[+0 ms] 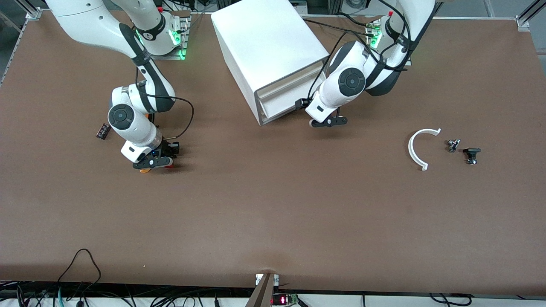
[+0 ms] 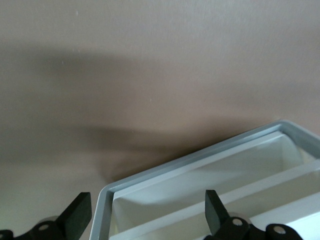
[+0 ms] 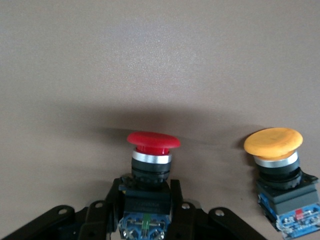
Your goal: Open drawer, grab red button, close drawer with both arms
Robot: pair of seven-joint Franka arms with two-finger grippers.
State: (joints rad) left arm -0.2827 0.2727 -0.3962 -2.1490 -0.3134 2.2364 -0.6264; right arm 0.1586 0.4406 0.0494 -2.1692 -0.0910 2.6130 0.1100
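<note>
- Looking at the red button [image 3: 152, 141], we see it on its side on the brown table [image 1: 273, 213], toward the right arm's end, with its red cap pointing away from the robots' bases and its black body behind.
- We see the right gripper [image 3: 146, 210] low at the table, its two black fingers [image 3: 112, 202] pressed on both sides of the button's black body, so it is clamped on the button.
- Just beside the red button lies a similar button with an orange cap [image 3: 273, 142]; the two do not touch, and nothing holds the orange one.
- In the front view the right gripper [image 1: 152, 162] hides most of both buttons; only a bit of orange and a bit of red show at its edge.
- We see the white cabinet [image 1: 266, 51] in the middle of the table, close to the robots' bases, with its drawers facing the left arm's end.
- The drawer [image 2: 210, 185] looks pushed in, with its front lip about level with the cabinet's frame.
- The left gripper [image 1: 327, 123] hangs just in front of the cabinet's drawers, with its fingers [image 2: 212, 210] wide apart and nothing between them.
- Toward the left arm's end lie a white curved piece [image 1: 416, 147] and two small dark parts [image 1: 463, 149], well apart from the cabinet.
- A small dark flat thing [image 1: 103, 130] lies near the right arm, farther from the camera than the buttons.
</note>
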